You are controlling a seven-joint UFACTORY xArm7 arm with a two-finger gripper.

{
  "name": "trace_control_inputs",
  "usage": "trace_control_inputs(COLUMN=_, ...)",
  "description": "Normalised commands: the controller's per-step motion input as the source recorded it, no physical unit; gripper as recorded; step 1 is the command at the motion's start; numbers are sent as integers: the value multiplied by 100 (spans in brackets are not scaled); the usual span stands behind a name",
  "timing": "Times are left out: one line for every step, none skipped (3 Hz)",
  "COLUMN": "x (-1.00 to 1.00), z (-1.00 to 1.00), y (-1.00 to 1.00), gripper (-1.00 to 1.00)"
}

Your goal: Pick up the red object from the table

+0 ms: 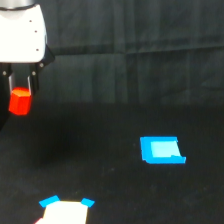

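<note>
Red object (20, 101) sits in the upper left of the exterior view, clamped between the gripper's (20, 91) two thin fingers (10, 84), jaws closed on its upper part, most of its body hanging below the fingertips. It reads as clear of the table (115, 100), held up against the black background with nothing touching its underside, though the dark surface makes the gap hard to judge. White arm housing (21, 30) fills the top left corner directly above the gripper. Flat blue piece (161, 150) lies on the table well apart, toward the exterior view's right and lower down. Near the bottom edge, left of centre, a white block with blue corners (65, 210) is partly cut off by the frame.
</note>
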Motion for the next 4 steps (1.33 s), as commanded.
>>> trace_control_inputs(x=-45, z=7, y=-39, gripper=-99)
trace_control_inputs(x=-3, z=-6, y=17, gripper=-100)
trace_control_inputs(x=-11, z=20, y=-22, gripper=-100)
trace_control_inputs(x=-35, z=12, y=-43, gripper=-100)
